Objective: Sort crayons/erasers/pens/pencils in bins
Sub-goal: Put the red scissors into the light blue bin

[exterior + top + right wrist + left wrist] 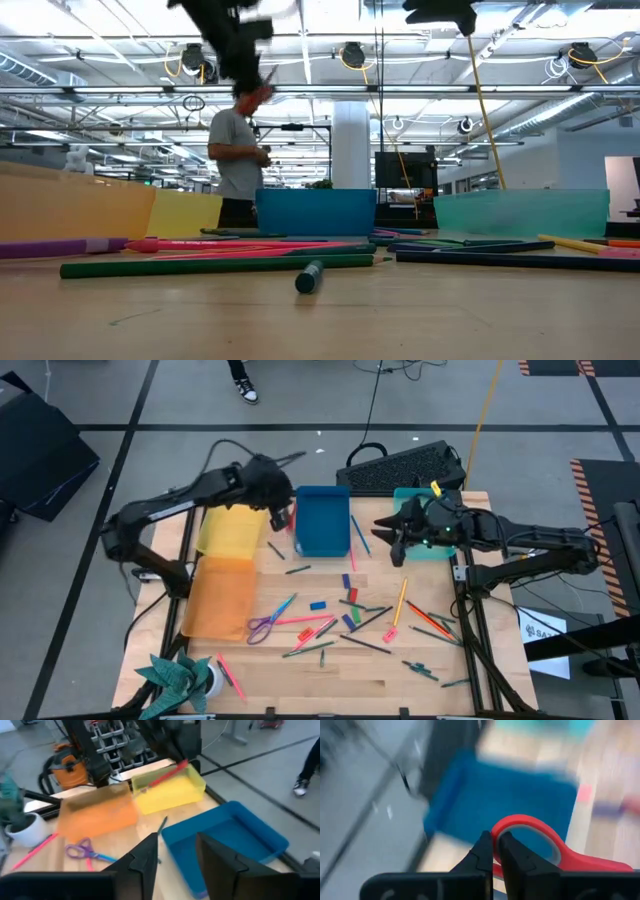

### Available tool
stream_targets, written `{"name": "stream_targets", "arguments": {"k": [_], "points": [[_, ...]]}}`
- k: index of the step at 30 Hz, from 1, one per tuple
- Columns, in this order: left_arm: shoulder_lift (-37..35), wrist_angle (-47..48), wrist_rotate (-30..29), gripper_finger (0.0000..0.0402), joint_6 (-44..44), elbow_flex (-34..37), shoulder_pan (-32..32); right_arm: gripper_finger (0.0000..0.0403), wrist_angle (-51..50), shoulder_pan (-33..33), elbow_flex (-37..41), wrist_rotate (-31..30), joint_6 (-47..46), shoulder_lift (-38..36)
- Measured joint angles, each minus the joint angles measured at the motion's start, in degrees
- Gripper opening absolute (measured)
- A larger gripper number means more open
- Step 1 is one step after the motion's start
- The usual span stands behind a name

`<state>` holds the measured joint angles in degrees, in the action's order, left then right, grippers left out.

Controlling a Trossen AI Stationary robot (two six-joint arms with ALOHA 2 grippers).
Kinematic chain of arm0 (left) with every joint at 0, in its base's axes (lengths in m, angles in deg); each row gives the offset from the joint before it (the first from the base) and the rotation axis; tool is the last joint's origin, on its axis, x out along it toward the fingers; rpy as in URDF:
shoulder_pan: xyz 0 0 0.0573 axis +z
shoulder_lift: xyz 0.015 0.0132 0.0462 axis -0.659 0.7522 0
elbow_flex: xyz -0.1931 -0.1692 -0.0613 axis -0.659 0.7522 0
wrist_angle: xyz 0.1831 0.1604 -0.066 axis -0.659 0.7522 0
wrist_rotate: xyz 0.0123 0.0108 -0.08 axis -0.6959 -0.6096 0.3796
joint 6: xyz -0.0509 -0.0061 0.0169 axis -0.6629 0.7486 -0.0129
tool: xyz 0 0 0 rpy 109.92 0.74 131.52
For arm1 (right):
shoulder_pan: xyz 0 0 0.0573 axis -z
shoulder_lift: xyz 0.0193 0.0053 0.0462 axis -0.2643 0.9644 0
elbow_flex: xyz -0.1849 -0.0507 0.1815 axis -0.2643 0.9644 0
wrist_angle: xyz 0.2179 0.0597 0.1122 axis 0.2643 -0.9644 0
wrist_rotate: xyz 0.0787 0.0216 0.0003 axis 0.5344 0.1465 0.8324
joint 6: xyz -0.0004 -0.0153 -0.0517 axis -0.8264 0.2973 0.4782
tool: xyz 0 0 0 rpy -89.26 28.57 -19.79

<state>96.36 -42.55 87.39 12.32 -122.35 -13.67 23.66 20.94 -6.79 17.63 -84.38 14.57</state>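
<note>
Beside blue bin (322, 520) | left gripper (495, 851) pinches red plastic scissors (540, 845) loop

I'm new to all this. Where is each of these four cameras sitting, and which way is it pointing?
High view: overhead, looking straight down; both arms show, left gripper by the blue bin.
Low view: at tabletop height, looking across into the room; arms enter from above.
Left wrist view: on the left arm; its fingers pinch red scissors.
Right wrist view: on the right arm; open right gripper.
All four views share the blue bin.
</note>
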Motion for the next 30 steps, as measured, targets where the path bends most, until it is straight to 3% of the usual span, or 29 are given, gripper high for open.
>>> {"name": "stream_targets", "arguments": {"k": [8,12,22,30], "points": [[-2.69,-25.44,-11.81,0.0013,2.61,-0.05,-9.39,0.0173,10.02,-4.55,-1.59,-14.63,3.68,11.02],[-1.3,-32.03,-18.81,0.002,6.84,-0.11,-12.96,0.0173,13.98,-5.97,-4.43,-21.63,5.83,14.05],[1.62,-41.53,-28.42,0.002,22.69,0.01,-19.34,0.0174,24.53,-6.0,-6.24,-21.75,5.32,12.86],[6.76,-55.57,-30.31,0.0024,36.89,-0.01,-22.1,0.0174,25.93,-5.64,-6.21,-21.75,5.41,14.29]]}}
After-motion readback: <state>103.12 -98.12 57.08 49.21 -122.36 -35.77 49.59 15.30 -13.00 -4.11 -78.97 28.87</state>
